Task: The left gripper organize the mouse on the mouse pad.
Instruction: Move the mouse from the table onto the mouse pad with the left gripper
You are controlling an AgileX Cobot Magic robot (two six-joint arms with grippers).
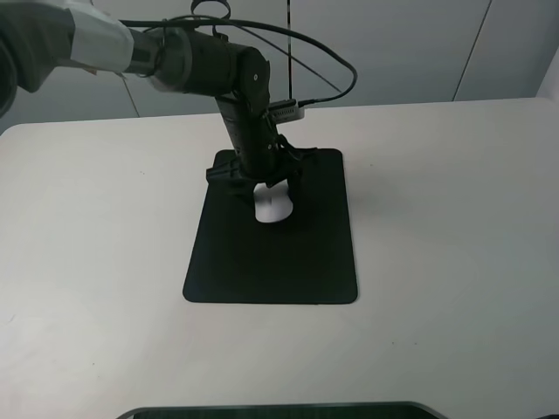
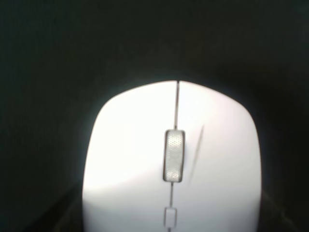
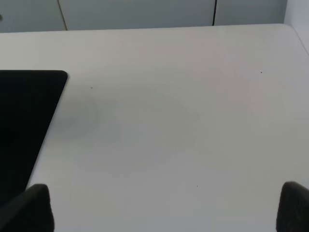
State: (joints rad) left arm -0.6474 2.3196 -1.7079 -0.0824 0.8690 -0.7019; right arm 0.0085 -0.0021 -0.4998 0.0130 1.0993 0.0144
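**Pad** (image 1: pixel 262 262): black, rounded corners, flat on white table (image 1: pixel 437 218). Holds 1 item.

**Mouse** (image 1: pixel 272 209): white, resting on the pad's far half in the high view, about mid-width and clear of every edge. The left wrist view shows its wheel (image 2: pixel 174 155) and centre seam close up.

**Left gripper** (image 1: pixel 271 188): low over the mouse, pointing down at the pad, jaws closed in on the mouse's sides. Its arm slants in from the far left of the high view, with a cable (image 1: pixel 341 65) looping above it.

**Right gripper** (image 3: pixel 161 210): seen only in its own wrist view, its 2 fingertips (image 3: pixel 34 208) set wide apart over bare table, with 1 pad corner off to one side.

**Hard to make out:** the left gripper covers the mouse's far end in the high view. Its fingers are lost in shadow in the left wrist view, so the contact points are unclear. The mouse's rear is cut off there. A dark edge (image 1: pixel 279 410) at the near border cannot be identified.
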